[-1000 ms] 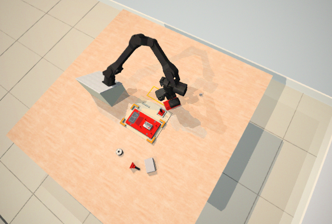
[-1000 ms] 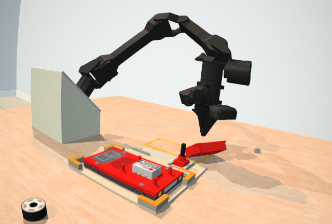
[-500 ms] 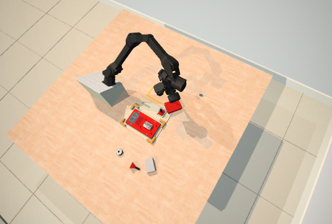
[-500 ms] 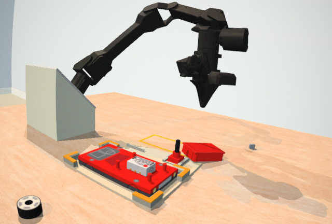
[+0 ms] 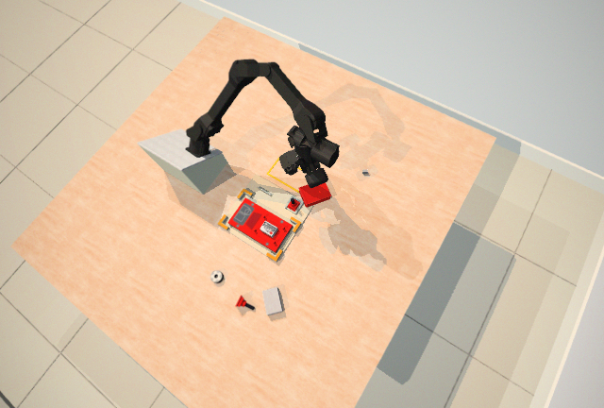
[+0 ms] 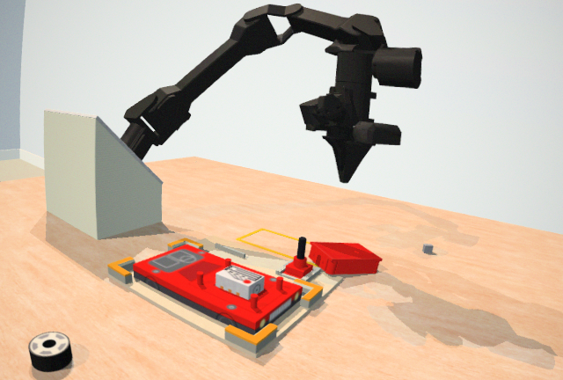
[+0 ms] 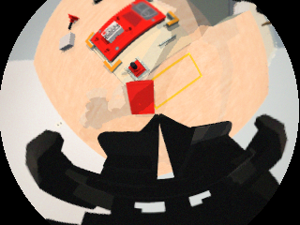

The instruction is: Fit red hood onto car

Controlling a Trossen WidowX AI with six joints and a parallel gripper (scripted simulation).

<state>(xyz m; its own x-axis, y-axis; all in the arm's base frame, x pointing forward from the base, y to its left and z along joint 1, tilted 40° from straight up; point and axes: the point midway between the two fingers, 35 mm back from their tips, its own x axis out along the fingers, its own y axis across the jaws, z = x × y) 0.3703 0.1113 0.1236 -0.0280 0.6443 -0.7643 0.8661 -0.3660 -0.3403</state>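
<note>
The red hood [image 5: 314,194] [image 6: 347,264] [image 7: 142,97] rests beside the rear corner of the jig plate, roof up and askew; its corner holes are hidden. My gripper [image 6: 344,181] [image 7: 158,116] is shut with nothing between its fingertips, a clear gap above the hood. In the top view the hand hides the fingertips. The red chassis [image 5: 253,220] [image 6: 181,275] [image 7: 133,21] sits between the jig's orange corners [image 5: 245,193] [image 6: 120,268]. The white engine block [image 5: 268,229] [image 6: 236,282] [image 7: 112,32] stands on its deck, with short red pegs [image 6: 200,278] around it.
A red part with an upright black post [image 5: 293,205] [image 6: 301,248] [image 7: 136,69] stands between chassis and hood. A yellow outline [image 5: 282,182] [image 6: 250,234] [image 7: 195,65] lies behind. A wheel [image 5: 212,278] [image 6: 49,360], grey block [image 5: 273,301] [image 7: 67,42] and small grey cube [image 5: 365,173] [image 6: 427,249] lie farther away.
</note>
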